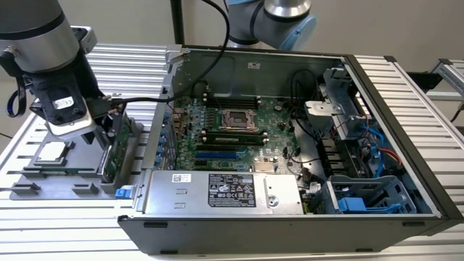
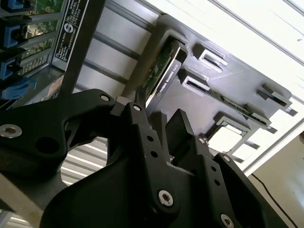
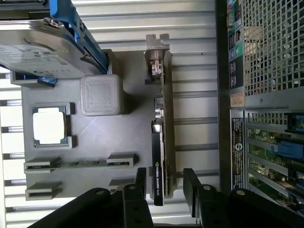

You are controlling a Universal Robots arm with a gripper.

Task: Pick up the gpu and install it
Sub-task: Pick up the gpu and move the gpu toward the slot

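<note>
Soft, even light
In the second wrist view I see the slatted table point(image 2: 247, 26) beyond the parts tray point(image 2: 223, 92) blown out white.

Silver-grey arm point(image 1: 38, 32) with blue joint caps point(image 1: 303, 26), black screw-studded tool point(image 3: 165, 187).

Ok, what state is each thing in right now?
gpu: upright on edge in the grey holder, not installed.
gripper: open, straddling the gpu's end, not clamped.
computer case: lying flat, side open.
CPU chip: flat in its holder recess.
hard drive: seated in its blue frame.
</note>
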